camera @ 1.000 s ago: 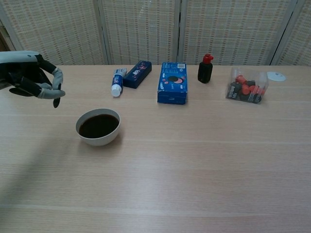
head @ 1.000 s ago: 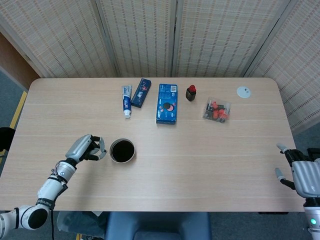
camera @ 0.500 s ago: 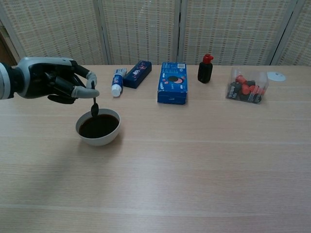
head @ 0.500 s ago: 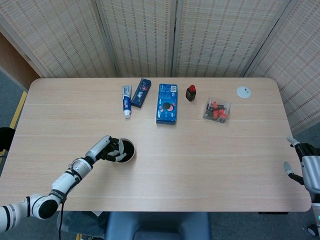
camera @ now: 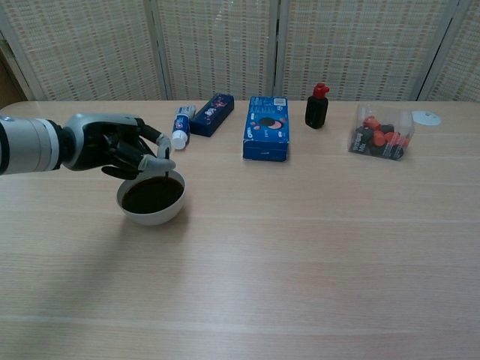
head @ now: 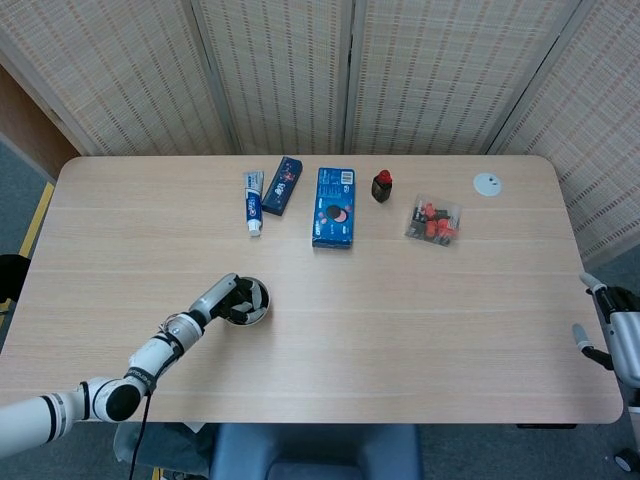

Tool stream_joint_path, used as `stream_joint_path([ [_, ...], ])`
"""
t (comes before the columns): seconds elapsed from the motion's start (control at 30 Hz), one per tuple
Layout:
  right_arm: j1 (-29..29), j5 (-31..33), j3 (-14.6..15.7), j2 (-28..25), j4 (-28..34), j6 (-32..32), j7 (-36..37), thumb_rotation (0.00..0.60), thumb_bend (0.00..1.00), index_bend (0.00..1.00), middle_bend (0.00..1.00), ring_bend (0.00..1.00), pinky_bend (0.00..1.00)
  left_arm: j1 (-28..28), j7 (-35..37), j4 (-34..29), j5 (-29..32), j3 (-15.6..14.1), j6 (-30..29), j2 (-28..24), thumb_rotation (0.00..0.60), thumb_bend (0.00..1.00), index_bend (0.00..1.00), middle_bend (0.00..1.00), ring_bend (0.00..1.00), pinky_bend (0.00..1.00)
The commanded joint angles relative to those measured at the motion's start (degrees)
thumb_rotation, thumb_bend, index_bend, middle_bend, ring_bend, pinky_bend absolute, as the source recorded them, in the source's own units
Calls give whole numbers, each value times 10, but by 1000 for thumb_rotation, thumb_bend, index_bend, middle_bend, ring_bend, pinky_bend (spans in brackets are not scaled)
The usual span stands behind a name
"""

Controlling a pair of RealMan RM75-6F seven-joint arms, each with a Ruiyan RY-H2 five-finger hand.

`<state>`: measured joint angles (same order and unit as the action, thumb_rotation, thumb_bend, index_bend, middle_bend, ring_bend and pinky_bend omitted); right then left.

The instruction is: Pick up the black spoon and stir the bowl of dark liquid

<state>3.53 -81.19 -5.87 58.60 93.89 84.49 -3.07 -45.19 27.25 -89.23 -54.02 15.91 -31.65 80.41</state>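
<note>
A white bowl (camera: pixel 151 206) of dark liquid stands on the table's near left; in the head view the bowl (head: pixel 259 302) is half covered by my left hand (head: pixel 229 298). My left hand (camera: pixel 124 146) hovers just over the bowl's rim and pinches the black spoon (camera: pixel 164 174), whose handle points down into the liquid. The spoon's bowl end is hidden in the liquid. My right hand (head: pixel 615 338) sits at the table's right edge, fingers apart, holding nothing.
Along the far side lie a toothpaste tube (camera: pixel 180 125), a small dark blue box (camera: pixel 212 114), a blue box (camera: pixel 267 127), a black bottle with a red cap (camera: pixel 316 106), a clear bag of red and black pieces (camera: pixel 382 136) and a white disc (camera: pixel 426 118).
My left hand carried the spoon rightward from beside the bowl to over it, then lowered it so the spoon dips into the liquid. The right hand drew back towards the table's edge.
</note>
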Motion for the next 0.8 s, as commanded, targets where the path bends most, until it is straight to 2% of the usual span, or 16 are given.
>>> stream_joint_path([
  [0.03,-1,0,1,1,-2,0,2,600,342,151,311,243,382,-12,-27,21,21,-9,-6,15,600,429,655,1000,1000,1000],
  [0.3,-1,2,2,6,-7,-2,5,600,343,151,311,243,382,-25,-60,52,67,-15,-14,30,600,429,654,1000,1000,1000],
  [0.53,-3,2,3,7,-7,-1,3,600,343,151,311,244,382,-33,-72,90,105,-19,2,36,600,429,654,1000,1000,1000],
  [0.8,-2,2,3,9,-8,-3,5,600,343,151,311,243,382,-16,-72,89,110,-25,13,13,600,429,653,1000,1000,1000],
])
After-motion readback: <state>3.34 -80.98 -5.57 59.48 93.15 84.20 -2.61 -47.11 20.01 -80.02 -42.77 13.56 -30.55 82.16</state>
